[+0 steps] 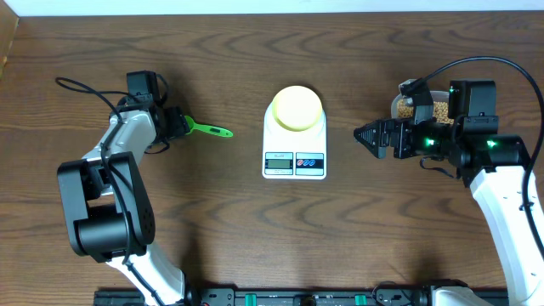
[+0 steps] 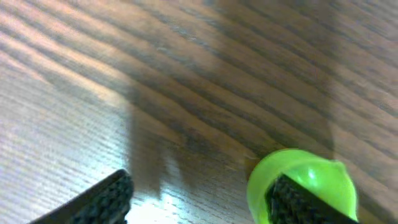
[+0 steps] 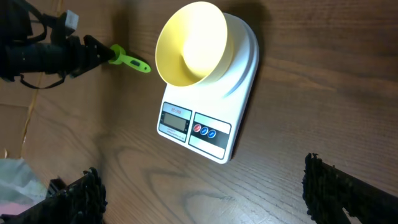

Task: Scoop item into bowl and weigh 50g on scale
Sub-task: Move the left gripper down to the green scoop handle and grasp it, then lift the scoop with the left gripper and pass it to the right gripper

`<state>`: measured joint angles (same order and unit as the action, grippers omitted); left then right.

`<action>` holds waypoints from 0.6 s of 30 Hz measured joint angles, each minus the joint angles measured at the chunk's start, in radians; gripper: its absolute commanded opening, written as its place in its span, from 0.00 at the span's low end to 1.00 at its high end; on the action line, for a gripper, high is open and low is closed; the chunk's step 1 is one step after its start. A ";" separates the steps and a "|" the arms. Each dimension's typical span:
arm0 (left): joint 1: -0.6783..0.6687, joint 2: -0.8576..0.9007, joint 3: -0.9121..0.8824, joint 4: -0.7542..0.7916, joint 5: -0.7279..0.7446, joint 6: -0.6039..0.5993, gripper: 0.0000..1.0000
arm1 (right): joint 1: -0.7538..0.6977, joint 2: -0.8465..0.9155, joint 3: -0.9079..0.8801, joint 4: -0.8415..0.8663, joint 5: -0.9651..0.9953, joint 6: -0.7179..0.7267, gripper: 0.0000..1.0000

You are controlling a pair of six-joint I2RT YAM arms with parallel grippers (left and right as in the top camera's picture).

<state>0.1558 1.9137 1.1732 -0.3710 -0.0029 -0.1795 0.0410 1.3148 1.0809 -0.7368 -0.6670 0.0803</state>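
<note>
The scale stands in the middle of the wooden worktop, its display and three coloured buttons turned toward my base. The pale yellow bowl sits upright on the scale's round platform, at the end away from the display.

To the left of the scale, well apart from it, lies the green scoop, one end pointing at the scale. My left jaws are down at its far end and stand part open. In the left wrist view one finger lies across the scoop's rounded green end, while the other finger is off to the side with bare wood between them. I have no clamp on it, and whether that one finger touches it I cannot tell.

To the right of the scale my right jaws hang wide apart and hold nothing, tips pointing at the scale. Beyond them, farther right of the scale, the beans show in a tan heap, half hidden behind my right arm.
</note>
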 measured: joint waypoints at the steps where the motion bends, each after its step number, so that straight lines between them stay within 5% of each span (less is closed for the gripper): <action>1: 0.000 0.000 0.000 0.005 0.005 -0.001 0.51 | 0.000 0.000 0.000 0.000 0.000 0.000 0.99; 4: 0.000 0.000 0.000 0.008 0.014 0.000 0.27 | 0.000 0.000 0.000 0.000 0.000 0.000 0.99; 7: 0.000 0.000 0.000 0.008 0.020 0.001 0.15 | 0.000 0.000 0.000 0.000 0.000 0.001 0.99; 18: 0.000 0.000 0.000 0.008 0.029 -0.004 0.07 | 0.000 0.000 0.000 0.001 0.001 0.007 0.99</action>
<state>0.1558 1.9137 1.1732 -0.3630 0.0261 -0.1837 0.0410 1.3148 1.0809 -0.7361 -0.6662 0.0872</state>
